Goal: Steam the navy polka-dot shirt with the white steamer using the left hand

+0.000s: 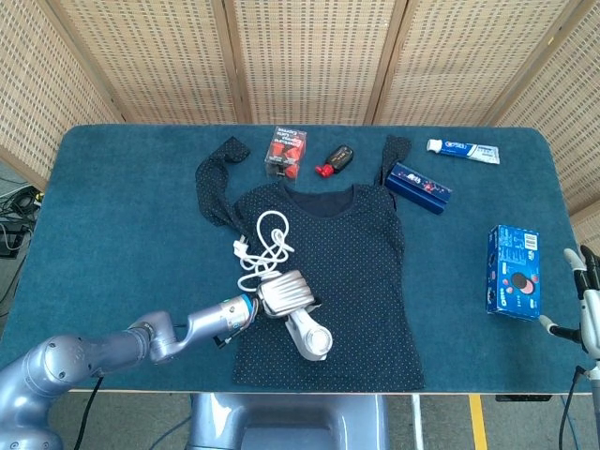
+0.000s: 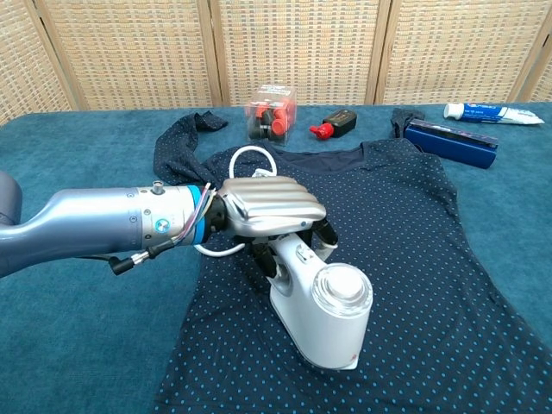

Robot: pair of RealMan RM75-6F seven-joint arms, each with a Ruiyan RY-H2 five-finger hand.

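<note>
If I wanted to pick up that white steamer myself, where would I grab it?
Probably by its narrow handle, where the left hand grips the white steamer now. Come from above and from the shirt's collar end: the handle points that way, while the wide round head lies on the navy polka-dot shirt, too bulky to wrap fingers around.

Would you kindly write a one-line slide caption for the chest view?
Left hand grips the white steamer over the navy polka-dot shirt spread on the blue table.

Left arm extends low from lower left, its left hand (image 2: 269,204) gripping the white steamer (image 2: 319,309) handle, fingers curled over; right hand (image 1: 586,305) at right edge, fingers apart.
</note>
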